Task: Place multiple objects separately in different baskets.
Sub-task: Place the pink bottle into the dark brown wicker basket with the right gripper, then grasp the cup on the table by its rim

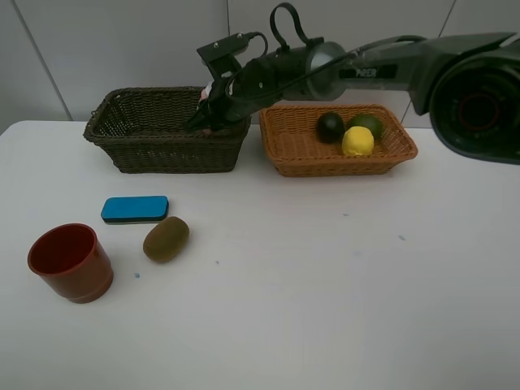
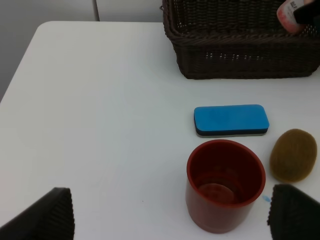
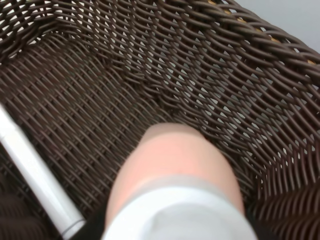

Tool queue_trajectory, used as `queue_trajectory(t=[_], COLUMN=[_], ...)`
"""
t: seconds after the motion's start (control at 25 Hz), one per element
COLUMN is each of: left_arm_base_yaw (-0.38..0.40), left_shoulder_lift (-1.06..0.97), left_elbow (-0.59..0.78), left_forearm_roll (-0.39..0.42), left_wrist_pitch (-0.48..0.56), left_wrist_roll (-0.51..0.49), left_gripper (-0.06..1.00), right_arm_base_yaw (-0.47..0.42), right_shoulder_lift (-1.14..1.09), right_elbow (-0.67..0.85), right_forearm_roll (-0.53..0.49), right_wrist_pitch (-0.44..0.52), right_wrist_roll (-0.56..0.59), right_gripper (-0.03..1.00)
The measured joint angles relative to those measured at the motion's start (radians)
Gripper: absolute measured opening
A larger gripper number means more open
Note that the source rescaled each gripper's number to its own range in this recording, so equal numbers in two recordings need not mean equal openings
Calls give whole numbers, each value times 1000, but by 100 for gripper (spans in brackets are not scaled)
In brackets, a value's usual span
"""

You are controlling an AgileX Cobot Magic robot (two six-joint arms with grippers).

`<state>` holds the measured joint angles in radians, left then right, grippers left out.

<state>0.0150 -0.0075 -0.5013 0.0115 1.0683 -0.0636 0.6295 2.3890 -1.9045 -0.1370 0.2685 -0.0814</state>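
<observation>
Over the dark basket (image 1: pixel 146 158) at eleven o'clock, the right claw (image 1: pixel 215 110) is clenched on one pink bottle (image 3: pixel 170 160).
Two baskets stand on the white surface (image 1: pixel 325 284). The dark one holds one white pen (image 3: pixel 30 170) lying along its floor, with the bottle held above it. The orange basket (image 1: pixel 325 166) at one o'clock holds three fruits: one lemon (image 1: pixel 357 141), one lime (image 1: pixel 367 123) and one mangosteen (image 1: pixel 330 127). At eight o'clock, outside both, sit one red cup (image 1: pixel 89 280), one blue eraser (image 1: pixel 135 209) and one kiwi (image 1: pixel 166 239). The left claw (image 2: pixel 172 212) hangs released short of the cup.
</observation>
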Motion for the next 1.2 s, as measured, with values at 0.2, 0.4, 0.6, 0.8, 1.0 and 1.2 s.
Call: queue_trajectory(t=[0.2, 0.4, 0.6, 0.8, 1.0, 1.2], left_arm_base_yaw=[0, 0, 0, 0, 0, 0], left_shoulder_lift=[0, 0, 0, 0, 0, 0], left_elbow=[0, 0, 0, 0, 0, 0], left_forearm_roll=[0, 0, 0, 0, 0, 0], left_wrist_pitch=[0, 0, 0, 0, 0, 0], left_wrist_roll=[0, 0, 0, 0, 0, 0], left_gripper=[100, 100, 100, 100, 100, 100], right_arm_base_yaw=[0, 0, 0, 0, 0, 0], right_shoulder_lift=[0, 0, 0, 0, 0, 0], right_elbow=[0, 0, 0, 0, 0, -1], right_forearm_roll=[0, 0, 0, 0, 0, 0], right_wrist_pitch=[2, 16, 10, 9, 9, 10], right_wrist_roll=[0, 0, 0, 0, 0, 0], right_gripper=[22, 31, 90, 99, 100, 100])
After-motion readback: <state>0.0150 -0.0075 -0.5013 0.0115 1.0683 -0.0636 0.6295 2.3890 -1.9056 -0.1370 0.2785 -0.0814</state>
